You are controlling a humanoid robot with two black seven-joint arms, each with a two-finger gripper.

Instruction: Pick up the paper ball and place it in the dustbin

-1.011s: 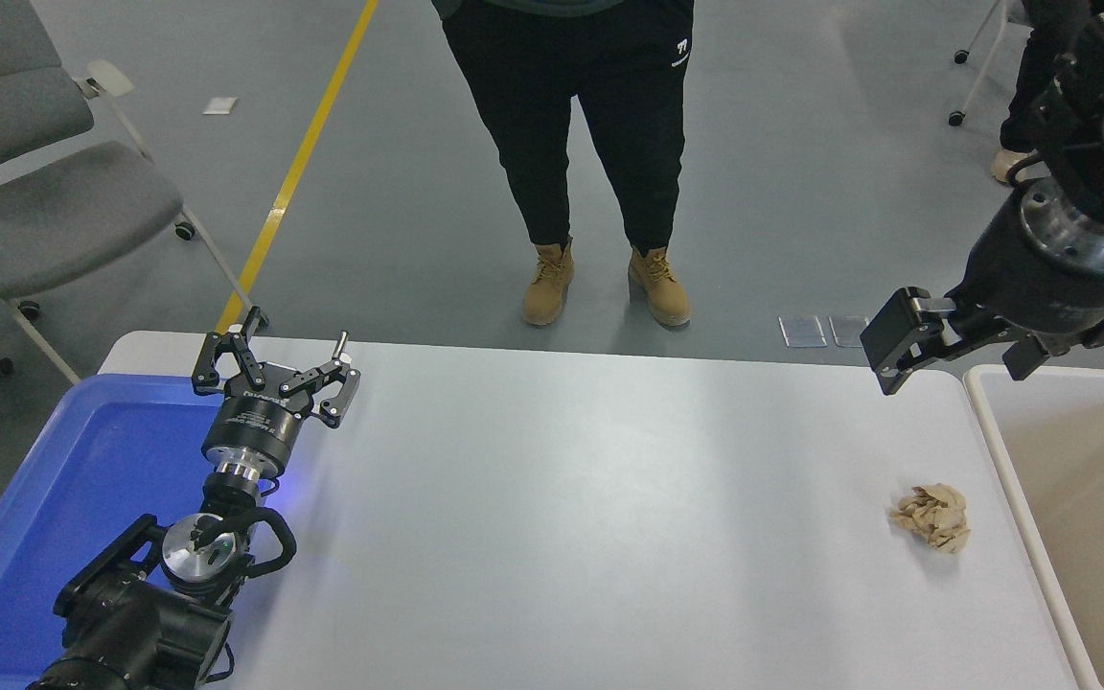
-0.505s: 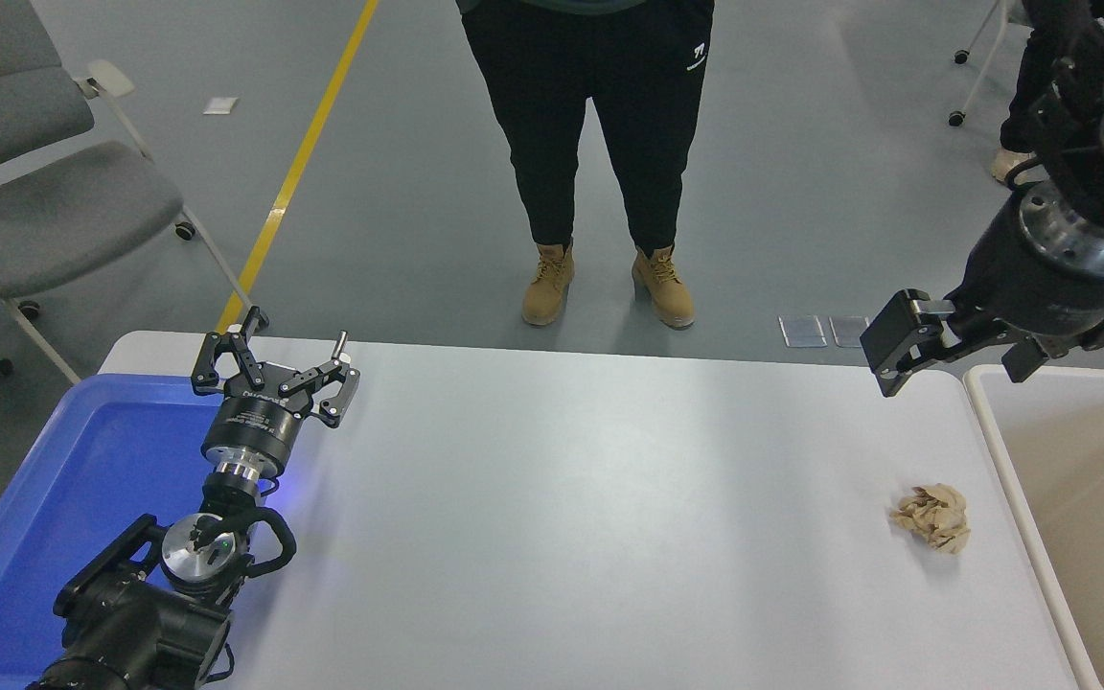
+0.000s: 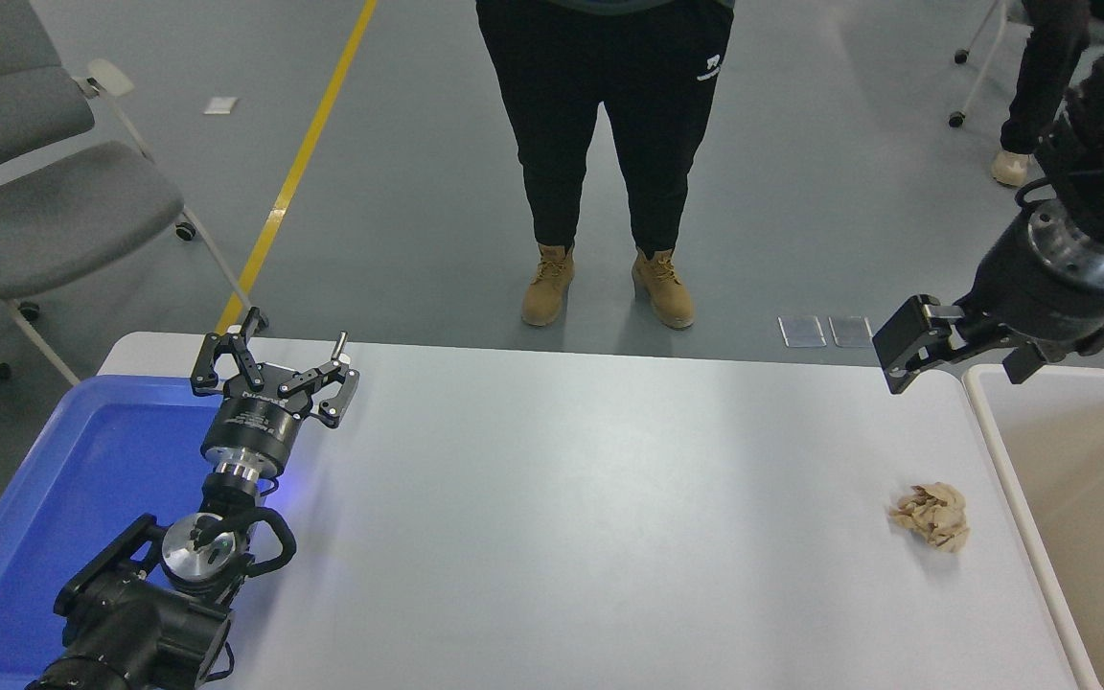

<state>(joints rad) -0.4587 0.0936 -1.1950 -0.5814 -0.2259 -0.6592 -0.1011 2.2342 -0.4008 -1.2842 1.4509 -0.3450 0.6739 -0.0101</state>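
Jaws of the left gripper [image 3: 276, 367] are seen spread wide and empty, its fingers pointing toward the top of the frame above the far edge of the blue tray [image 3: 54, 498] at lower left. Its black arm is seen rising from the lower-left corner, the silver wrist joint lying over the tray's right side.

How far the right gripper [image 3: 926, 345] is parted cannot be told: only one blocky black finger is clearly made out at right of centre, the other being hidden behind the wrist and a dark bracket. Nothing is seen held in it. The right arm is seen entering from the upper right edge, angled down and to the left, with its silver flange above the dustbin's far-left corner; its upper links are cut off by the frame edge.

The paper ball [image 3: 931, 516] is seen lying on the white table [image 3: 562, 517] in the lower right, below the right gripper in the frame and well apart from it, near the left rim of the dustbin [image 3: 1012, 498] but not touching it. Only the bin's left part is in view; the rest is cropped at the right edge.

A person [image 3: 605, 144] in black trousers and tan boots is seen at top centre, cut off above the hips. Grey chairs [image 3: 34, 182] are partly seen at upper left.
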